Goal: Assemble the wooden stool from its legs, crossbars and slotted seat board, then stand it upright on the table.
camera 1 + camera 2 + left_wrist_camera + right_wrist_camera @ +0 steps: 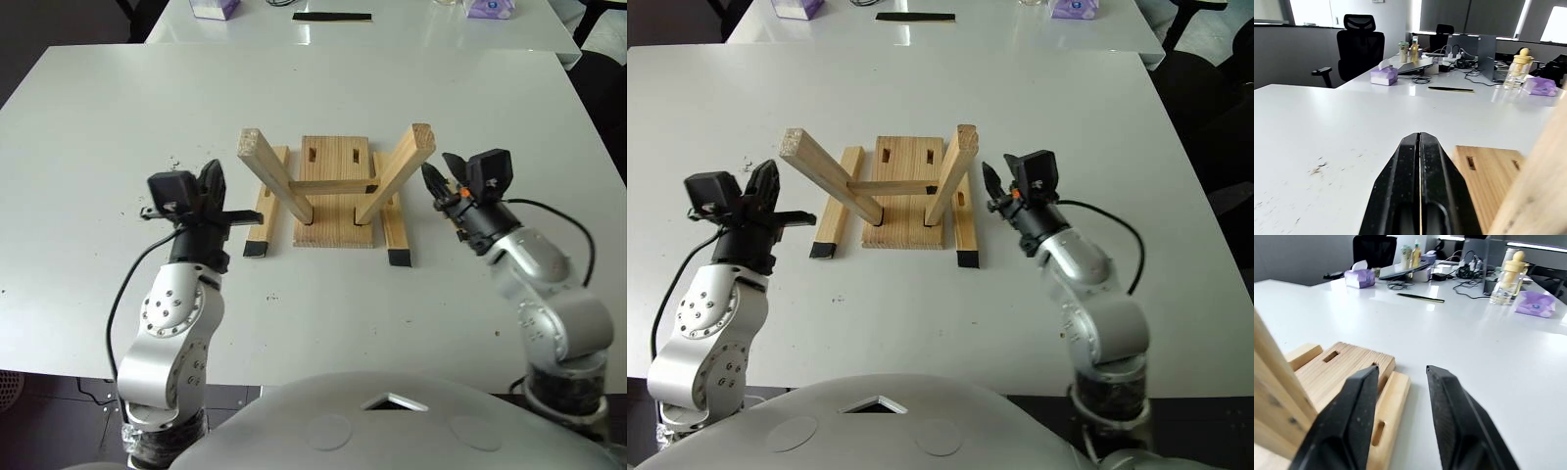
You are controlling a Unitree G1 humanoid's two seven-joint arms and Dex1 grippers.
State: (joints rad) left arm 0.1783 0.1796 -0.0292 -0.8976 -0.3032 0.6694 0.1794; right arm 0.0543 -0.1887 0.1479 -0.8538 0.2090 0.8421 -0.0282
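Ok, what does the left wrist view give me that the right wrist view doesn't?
Left wrist view, not the right: the left gripper, shut with nothing in it, and dark specks on the white table. Right wrist view, not the left: the right gripper, open, close to a loose slotted wooden leg lying flat beside the slotted wooden seat board. Both: that seat board, the table, and two purple tissue boxes on the far desk.
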